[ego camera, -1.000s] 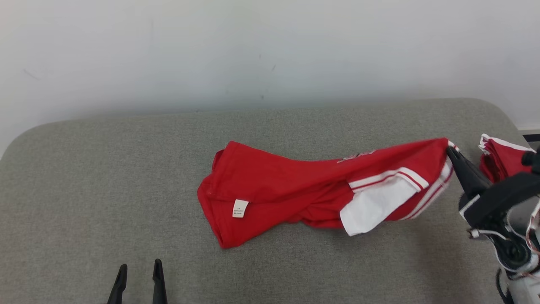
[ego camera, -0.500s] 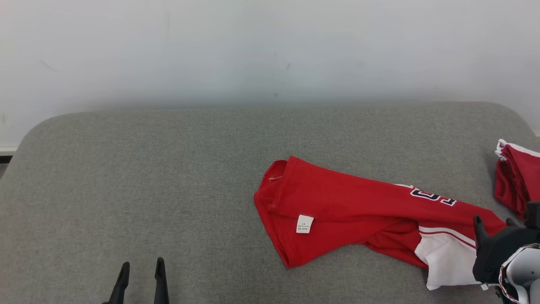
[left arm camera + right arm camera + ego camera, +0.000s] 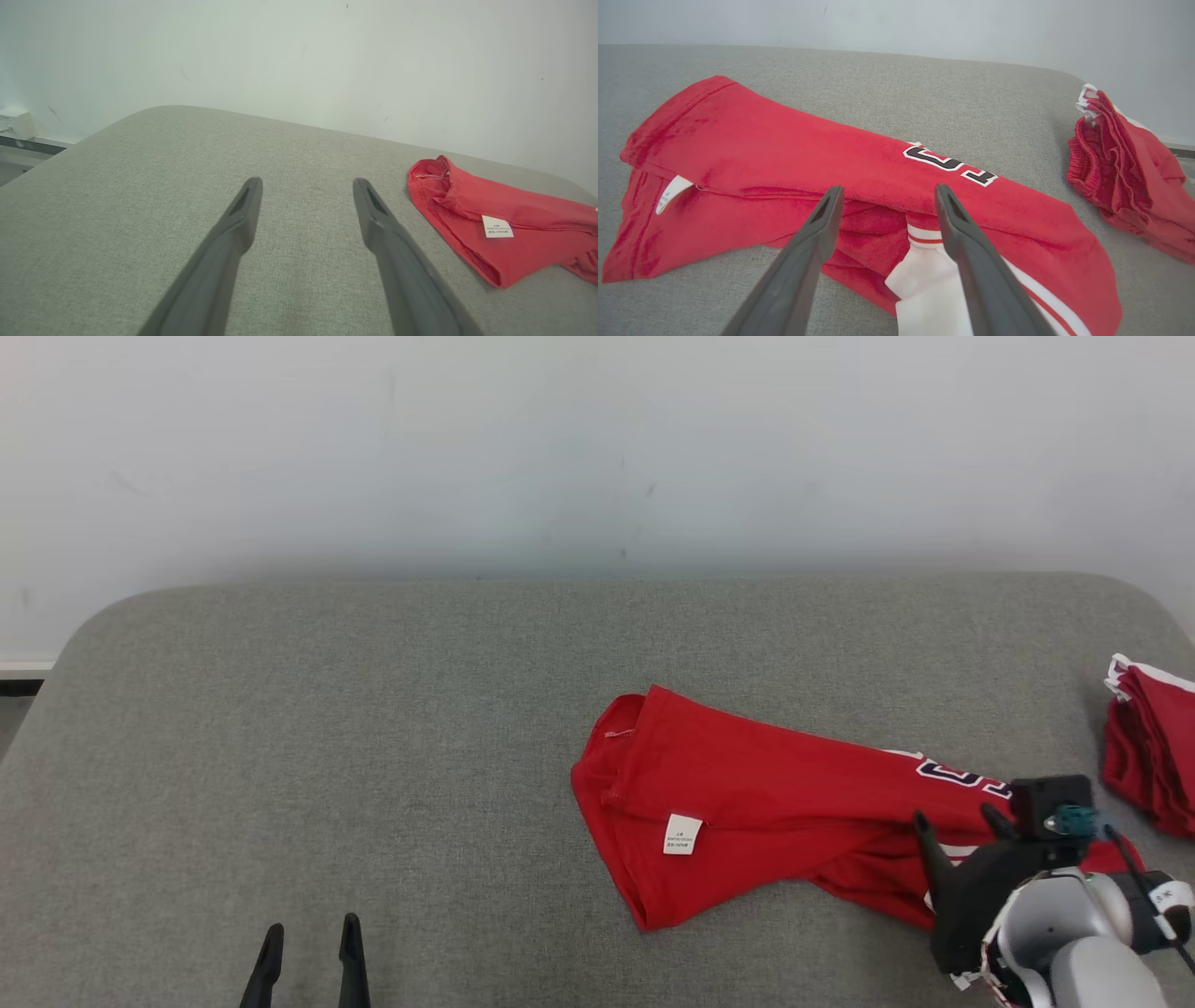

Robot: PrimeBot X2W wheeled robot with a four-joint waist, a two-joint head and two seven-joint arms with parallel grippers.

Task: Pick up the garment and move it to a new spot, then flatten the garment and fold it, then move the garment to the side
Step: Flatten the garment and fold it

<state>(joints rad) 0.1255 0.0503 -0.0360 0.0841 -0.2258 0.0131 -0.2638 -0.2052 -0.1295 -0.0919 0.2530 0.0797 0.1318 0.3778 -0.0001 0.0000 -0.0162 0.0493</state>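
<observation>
The garment [image 3: 766, 793] is a red jersey with white striped sleeves, dark lettering and a white tag, and it lies crumpled lengthwise on the grey cushioned surface [image 3: 373, 756], right of centre. My right gripper [image 3: 954, 819] hovers open over its right end, holding nothing. In the right wrist view the gripper [image 3: 888, 189] points at the garment [image 3: 784, 154] just above the white sleeve [image 3: 924, 289]. My left gripper [image 3: 312, 926] stands open near the front edge, well left of the garment. In the left wrist view this gripper [image 3: 306, 182] is over bare cushion, with the garment [image 3: 514, 219] off to the right.
A second red garment [image 3: 1148, 756], folded in a bundle, lies at the surface's right edge and shows in the right wrist view too [image 3: 1120, 182]. A pale wall rises behind the surface. The left half of the cushion is bare fabric.
One second ago my right gripper held the garment's right end lifted. It has let go, the garment now lies down, and the open gripper has shifted left over it. The head camera has moved.
</observation>
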